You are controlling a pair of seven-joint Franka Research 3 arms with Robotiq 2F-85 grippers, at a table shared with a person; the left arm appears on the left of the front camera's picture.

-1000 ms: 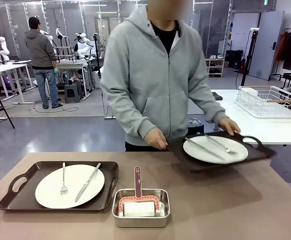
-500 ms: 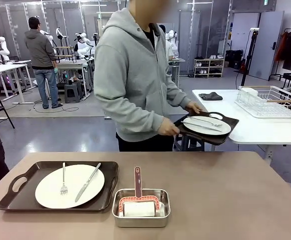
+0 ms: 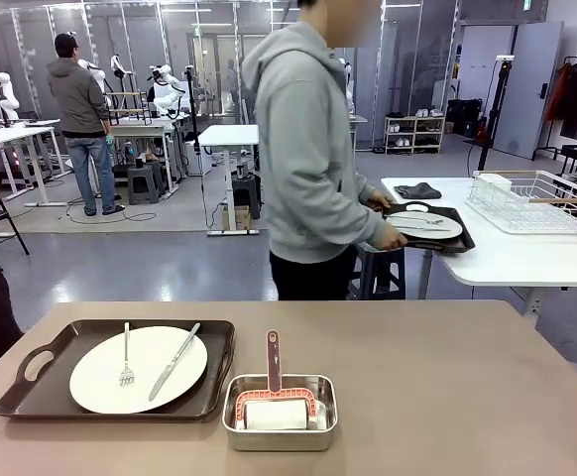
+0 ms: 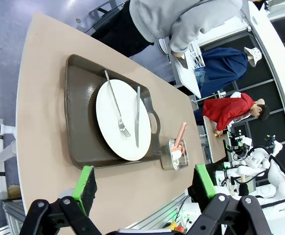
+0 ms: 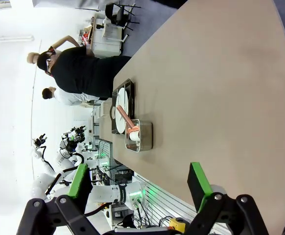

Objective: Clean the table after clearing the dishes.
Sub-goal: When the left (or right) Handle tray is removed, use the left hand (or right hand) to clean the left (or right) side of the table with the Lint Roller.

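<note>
No lettering, label, brand, number or sign is being shown sharply enough to be read on anything pictured.

Lower left of frame: a tray [image 3: 218, 345] is sitting on the table [image 3: 447, 397]. A plate [image 3: 100, 382] is lying in it, with a fork [image 3: 126, 357] on the plate's left half and a knife [image 3: 174, 361] on its right.

Lower centre: just right of the tray, a pan [image 3: 328, 412] is sitting with a roller [image 3: 276, 415] lying inside.

Centre, behind the table: a person [image 3: 313, 159] is standing and holding a second tray [image 3: 464, 241], carrying a second plate [image 3: 423, 225], at the edge of a side table [image 3: 526, 260] at mid right. A wire rack [image 3: 536, 201] is sitting on that table, farther right.
</note>
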